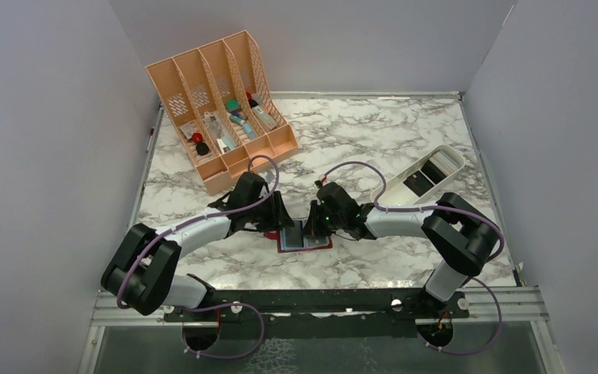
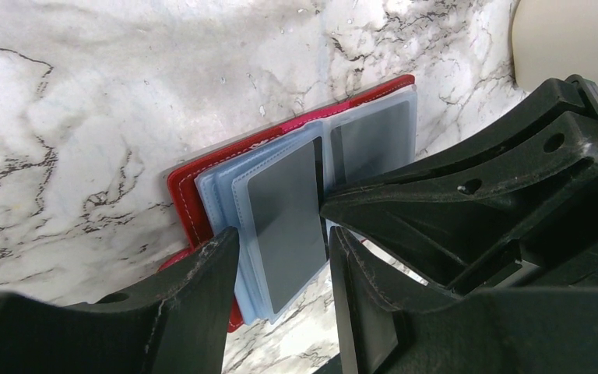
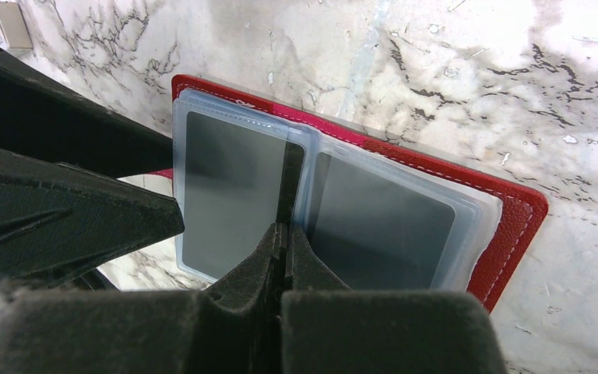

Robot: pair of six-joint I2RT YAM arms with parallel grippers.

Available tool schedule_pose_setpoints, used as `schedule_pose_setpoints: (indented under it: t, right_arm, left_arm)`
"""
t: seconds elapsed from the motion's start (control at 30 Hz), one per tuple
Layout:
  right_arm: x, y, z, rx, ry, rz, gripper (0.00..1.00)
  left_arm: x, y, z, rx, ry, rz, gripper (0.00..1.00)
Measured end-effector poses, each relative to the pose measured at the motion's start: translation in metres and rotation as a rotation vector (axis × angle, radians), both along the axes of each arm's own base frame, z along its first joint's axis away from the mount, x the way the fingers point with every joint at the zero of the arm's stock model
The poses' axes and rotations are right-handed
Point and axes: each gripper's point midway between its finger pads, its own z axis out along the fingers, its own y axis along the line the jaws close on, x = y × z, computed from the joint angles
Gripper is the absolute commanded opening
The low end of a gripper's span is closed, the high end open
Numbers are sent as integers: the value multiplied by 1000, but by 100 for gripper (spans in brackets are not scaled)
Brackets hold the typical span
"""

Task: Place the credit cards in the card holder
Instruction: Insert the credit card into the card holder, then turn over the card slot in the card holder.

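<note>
Top external view: the card holder [image 1: 304,238] is seen lying opened flat on the marble table [image 1: 374,132], near the front edge and between the two arms; the left gripper [image 1: 282,222] and the right gripper [image 1: 314,222] are seen close together just over it. A peach organizer [image 1: 173,86] is placed at the far left corner and a white tray [image 1: 453,156] at the right; both are well apart from the holder. From the left wrist, the left gripper's fingers [image 2: 202,288] are set apart with a gap between them; one of the credit cards [image 2: 288,226], dark grey, is framed in that gap. From the right wrist, the right gripper's fingers [image 3: 265,261] are pressed together with no gap, their tips set at the centre fold of the clear pockets [image 3: 311,148]; whether a sleeve is pinched cannot be told. Two cards are seen seated in the pockets, one on each side of the fold.
</note>
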Motion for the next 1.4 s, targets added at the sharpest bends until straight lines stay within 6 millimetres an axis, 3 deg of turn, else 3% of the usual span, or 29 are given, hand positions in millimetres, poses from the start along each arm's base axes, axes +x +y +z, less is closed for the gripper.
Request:
schedule_pose_setpoints:
  t: [0.4, 0.6, 0.73, 0.83, 1.03, 1.13, 1.4]
  right_arm:
    - [0, 0, 0, 2, -1, 0, 3]
    - [0, 0, 1, 3, -4, -3, 16]
    - [-1, -8, 9, -11, -27, -10, 34]
    - [2, -17, 26, -20, -77, -23, 43]
    - [18, -40, 82, -16, -256, -93, 46]
    - [27, -60, 108, -37, -348, -138, 52]
    - [54, -126, 157, -150, -557, -251, 53]
  left_arm:
    - [2, -7, 3, -39, 7, 1, 50]
    - [2, -10, 7, -72, 7, 0, 50]
    - [2, -16, 12, -108, 7, -12, 50]
    - [2, -19, 17, -130, 0, -19, 50]
    - [3, -27, 29, -186, -22, -43, 50]
    - [2, -34, 34, -217, -29, -63, 50]
    - [-3, -60, 40, -263, -26, -123, 50]
